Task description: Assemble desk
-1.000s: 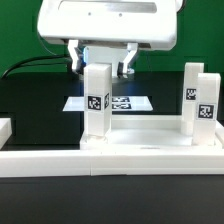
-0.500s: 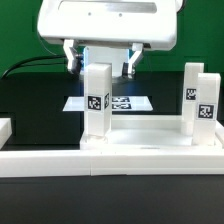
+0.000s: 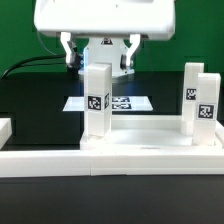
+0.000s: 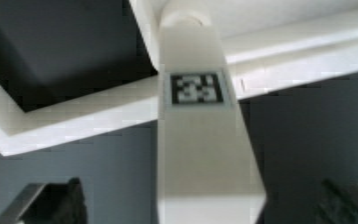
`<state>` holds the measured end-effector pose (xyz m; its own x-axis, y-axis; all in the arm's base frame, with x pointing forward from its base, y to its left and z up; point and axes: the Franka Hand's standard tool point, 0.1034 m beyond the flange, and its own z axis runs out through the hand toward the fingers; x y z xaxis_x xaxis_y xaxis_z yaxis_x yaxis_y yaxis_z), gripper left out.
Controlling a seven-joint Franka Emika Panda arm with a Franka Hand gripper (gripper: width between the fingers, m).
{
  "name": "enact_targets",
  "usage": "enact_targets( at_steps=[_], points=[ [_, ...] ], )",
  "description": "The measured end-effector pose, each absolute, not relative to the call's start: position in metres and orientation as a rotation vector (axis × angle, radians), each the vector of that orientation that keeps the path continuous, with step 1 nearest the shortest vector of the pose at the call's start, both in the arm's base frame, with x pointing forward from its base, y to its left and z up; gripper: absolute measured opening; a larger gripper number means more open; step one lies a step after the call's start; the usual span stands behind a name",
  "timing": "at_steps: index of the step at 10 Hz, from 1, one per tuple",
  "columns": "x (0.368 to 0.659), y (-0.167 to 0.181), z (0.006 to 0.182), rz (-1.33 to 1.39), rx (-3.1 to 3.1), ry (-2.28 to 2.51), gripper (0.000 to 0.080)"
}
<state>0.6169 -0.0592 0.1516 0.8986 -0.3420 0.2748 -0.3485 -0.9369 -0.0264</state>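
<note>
Desk top (image 3: 150,150): lower centre of exterior view, tray-side up, long axis across the frame. Legs standing upright in it: one left of centre (image 3: 97,100), two at right (image 3: 191,92) (image 3: 206,112); long axes vertical, tags facing camera. Fourth leg not visible; judged three of four seated, tightening unconfirmed. Gripper (image 3: 98,52): upper centre, above left-of-centre leg, fingers spread wide, clasping nothing. Marker board (image 3: 135,102): flat behind.

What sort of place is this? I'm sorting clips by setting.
Likely a robotics lab bench: a green backdrop, a marker board lying on a black table, and tagged desk legs standing under an open gripper.
</note>
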Motion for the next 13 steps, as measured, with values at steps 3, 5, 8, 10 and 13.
enact_targets(
  at_steps=[3,5,8,10,13],
  points=[
    [0.609,-0.067,0.152,0.026,3.127,-0.654,0.0649],
    [0.618,-0.068,0.159,-0.078,3.134,-0.670,0.0649],
    [0.625,-0.058,0.157,-0.071,3.116,-0.713,0.0649],
    [0.629,-0.058,0.143,-0.054,3.097,-0.720,0.0649],
    [0.632,-0.058,0.127,-0.034,3.074,-0.735,0.0649]
  ],
)
